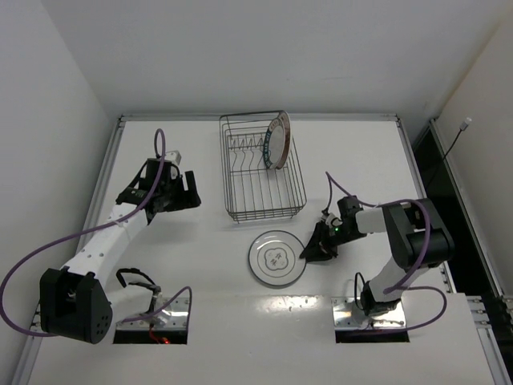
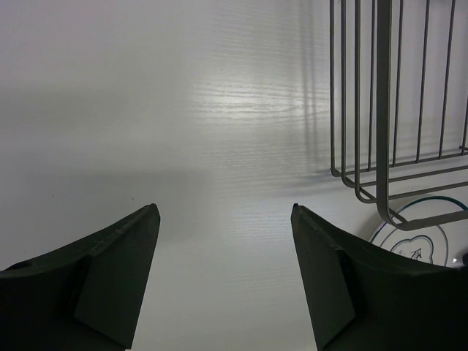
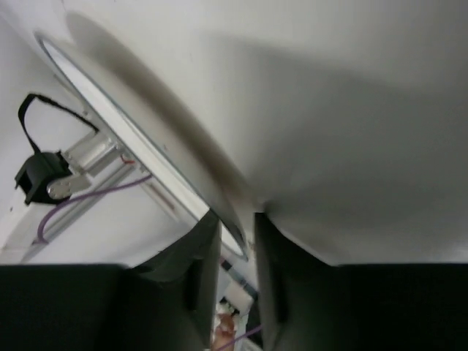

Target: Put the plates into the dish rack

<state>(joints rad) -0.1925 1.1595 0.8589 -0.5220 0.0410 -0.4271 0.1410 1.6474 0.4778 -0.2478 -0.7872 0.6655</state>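
The dish rack (image 1: 264,180) stands at the table's far middle. Two plates (image 1: 277,139) stand on edge together at its far right; one shows red-orange marks, the other a dark rim. The pale plate with a centre motif (image 1: 275,258) lies on the table in front of the rack. My right gripper (image 1: 309,251) is at its right rim. In the right wrist view the plate's rim (image 3: 131,135) runs between the nearly closed fingers of my right gripper (image 3: 238,227). My left gripper (image 1: 189,192) is open and empty over bare table left of the rack, as the left wrist view (image 2: 225,208) shows.
The left wrist view shows the rack's near corner (image 2: 380,110) and part of the pale plate (image 2: 420,245) beyond it. Purple cables trail from both arms. Two cut-outs sit at the table's near edge by the arm bases.
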